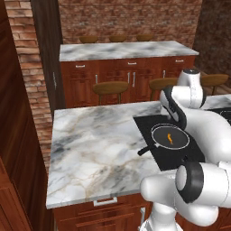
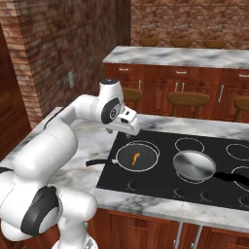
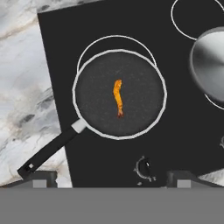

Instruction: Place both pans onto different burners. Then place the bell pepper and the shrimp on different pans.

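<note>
**Shrimp down in black pan, hand hanging empty above it**

Black pan (image 3: 119,94) sits on the near-left burner (image 3: 116,43) of the cooktop (image 2: 160,182), a little off-centre: the white ring peeks out past the pan's far rim in the hand view. Its long handle (image 3: 50,151) points back over the cooktop edge toward the marble worktop (image 1: 97,149). Probably left that way so the handle stays away from the other rings.

Shrimp (image 3: 117,97) lies flat near the middle of the black pan, orange, slightly curved, touching nothing but the pan floor. Mid-pan placement looks deliberate; it keeps the piece away from the rim.

Silver pan (image 2: 194,165) rests on the neighbouring burner to the right, apart from the black pan, nothing in it. Judged to be the spot reserved for the bell pepper, which I cannot find in these views.

Hand (image 2: 130,124): fingers spread wide, nothing between them; fingertips (image 3: 41,178) frame the bottom of the hand view with only cooktop between. It hovers above the black pan's near side, well above it, looking nearly straight down.

Shrimp relative to hand: directly below and roughly centred ahead of the fingers, not in contact
</note>
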